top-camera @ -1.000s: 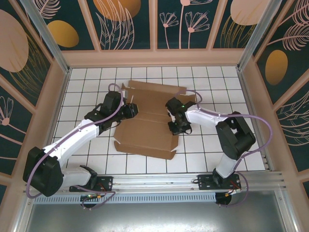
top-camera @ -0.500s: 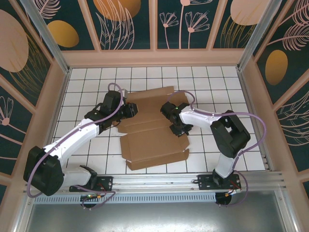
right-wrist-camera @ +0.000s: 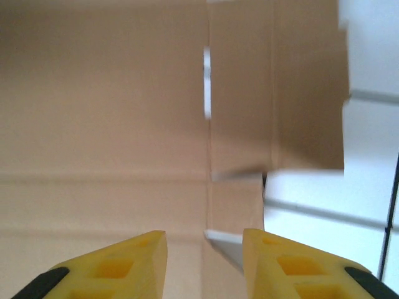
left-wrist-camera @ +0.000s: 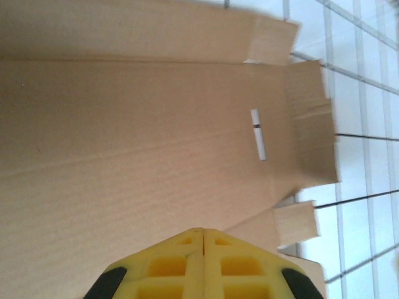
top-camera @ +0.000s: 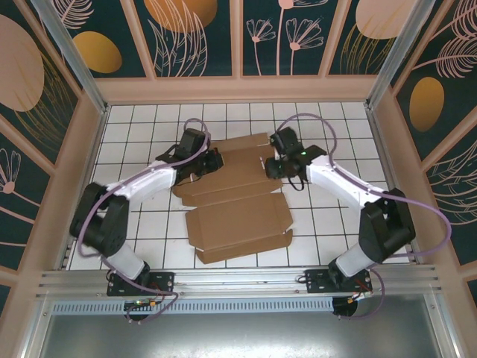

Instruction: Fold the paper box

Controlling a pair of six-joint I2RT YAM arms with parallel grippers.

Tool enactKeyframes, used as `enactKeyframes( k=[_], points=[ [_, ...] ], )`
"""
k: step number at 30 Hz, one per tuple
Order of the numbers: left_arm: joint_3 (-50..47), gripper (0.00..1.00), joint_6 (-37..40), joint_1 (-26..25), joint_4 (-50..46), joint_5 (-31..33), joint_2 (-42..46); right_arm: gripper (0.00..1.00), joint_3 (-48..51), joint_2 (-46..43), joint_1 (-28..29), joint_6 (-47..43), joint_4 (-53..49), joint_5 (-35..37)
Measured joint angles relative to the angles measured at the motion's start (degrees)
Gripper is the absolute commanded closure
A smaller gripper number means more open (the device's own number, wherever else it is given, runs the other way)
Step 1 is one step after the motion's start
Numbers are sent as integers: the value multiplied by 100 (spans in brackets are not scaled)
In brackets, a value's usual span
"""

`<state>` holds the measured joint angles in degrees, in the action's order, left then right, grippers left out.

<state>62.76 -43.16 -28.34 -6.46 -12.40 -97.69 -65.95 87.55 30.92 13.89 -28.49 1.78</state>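
While both arms are reaching inward from their bases at the near edge of the table [top-camera: 141, 127], each is bending sharply at an elbow out toward its own side edge and bringing its wrist over the far half of the paper box [top-camera: 237, 212].

Left gripper [left-wrist-camera: 202, 237]: its yellow fingers are pressing together with nothing between them, and it is hanging over the left end of the box's far panels. Whether it is touching the cardboard cannot be told.

Right gripper [right-wrist-camera: 204, 243]: its fingers are standing apart, and a thin cardboard edge is showing in the gap between them, at the right end of the same panels.

The box is lying on the white tiled table, about midway between the left and right edges, with its near edge coming close to the table's near edge. It is showing as plain brown cardboard crossed by parallel creases running left to right, the far panels sitting parallel to the near one. Small flaps are projecting from its ends, and a narrow slot [left-wrist-camera: 257, 134] is piercing the panel beside them.
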Motion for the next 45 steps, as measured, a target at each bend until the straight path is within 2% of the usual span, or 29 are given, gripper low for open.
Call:
enactKeyframes(
  k=[3, 7, 13, 18, 25, 31, 37, 42, 45],
  points=[
    [317, 100, -4, 72, 26, -20, -765, 66, -155, 302, -273, 85, 494, -313],
    [404, 100, -24, 225, -7, -15, -1266, 82, -772, 1550, -317, 216, 807, -518],
    [695, 100, -20, 289, -55, 50, -1672, 88, -1040, 2789, -308, 367, 857, -393],
    [767, 100, 2, 289, -42, 44, -1759, 94, -1189, 2892, -319, 361, 892, -96],
    [925, 100, 70, 289, -11, -28, -1902, 94, -813, 2754, -319, 372, 1246, 166],
    [960, 100, 94, 256, 129, -216, -1991, 91, -140, 2312, -319, 470, 1519, 181],
    [964, 100, 90, 251, 264, -345, -2037, 86, -37, 2223, -374, 483, 1515, 138],
    [964, 100, 92, 251, 308, -372, -2057, 59, -39, 1982, -614, 420, 1436, -190],
    [964, 100, 92, 251, 308, -369, -2059, 50, -476, 1899, -1012, 337, 1349, -579]
  ],
)
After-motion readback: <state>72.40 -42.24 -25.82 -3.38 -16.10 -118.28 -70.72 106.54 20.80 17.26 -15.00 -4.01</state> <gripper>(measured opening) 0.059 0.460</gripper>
